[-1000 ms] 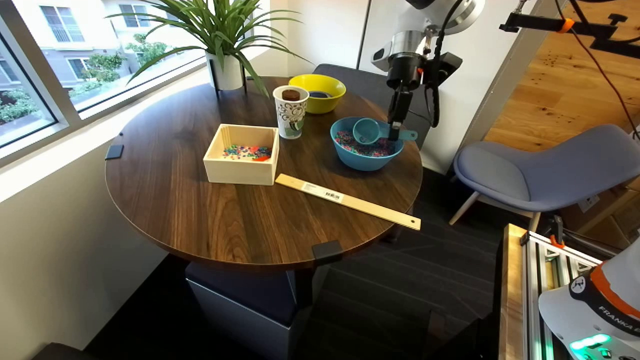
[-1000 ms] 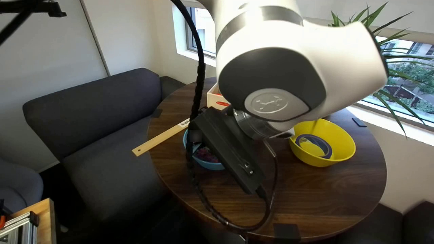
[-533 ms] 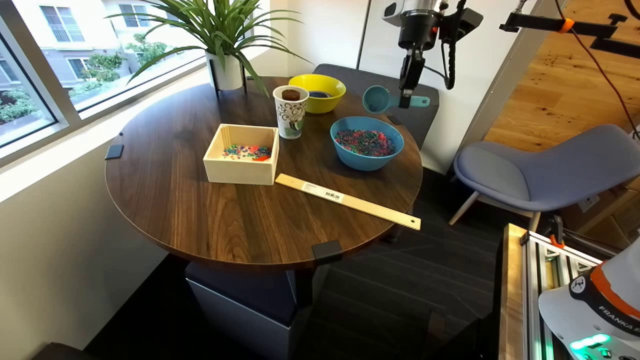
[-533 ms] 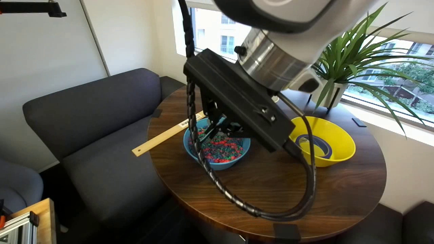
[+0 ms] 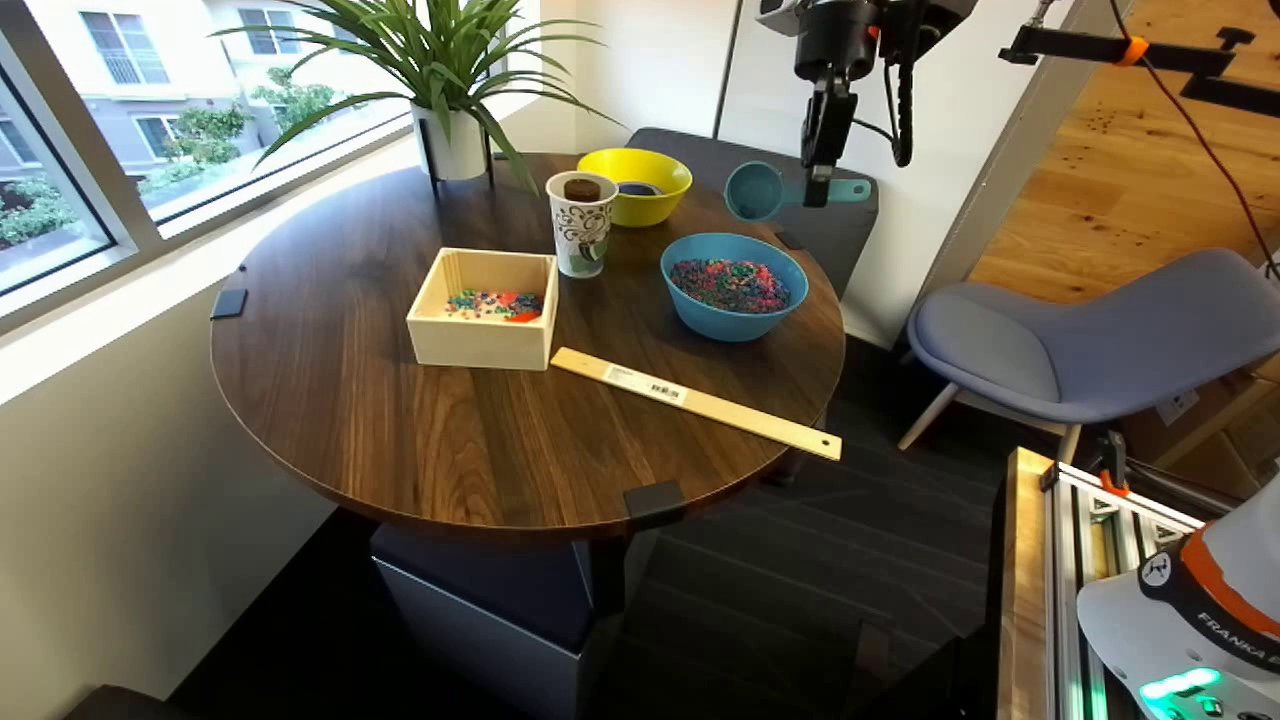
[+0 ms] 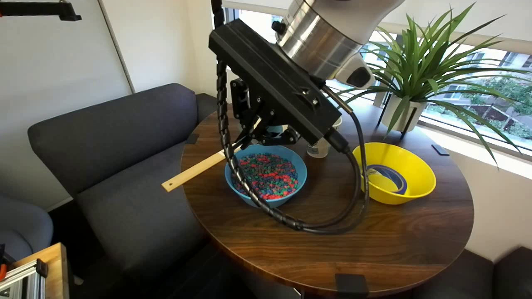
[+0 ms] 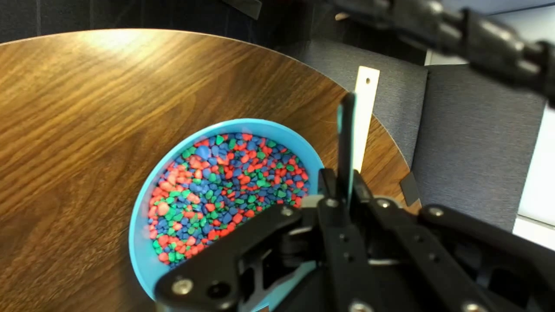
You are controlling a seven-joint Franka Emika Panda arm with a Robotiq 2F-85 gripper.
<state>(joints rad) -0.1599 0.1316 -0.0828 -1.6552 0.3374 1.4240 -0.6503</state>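
- Clamping the teal measuring cup [image 5: 755,191] by its handle [image 5: 845,190], my pincer [image 5: 817,190] was closed tight.
- Below and near my pincer sat the blue bowl [image 5: 728,322] of coloured gravel [image 7: 225,190].
- The cup was tilted, so I judged a firm, twist-free pinch best.

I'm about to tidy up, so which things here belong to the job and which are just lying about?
Likely part of the job: scoop in the hand, blue bowl, pebbles, perhaps wooden box.
Seemingly just lying about: wooden stick, yellow bowl, tape, cup, plant.
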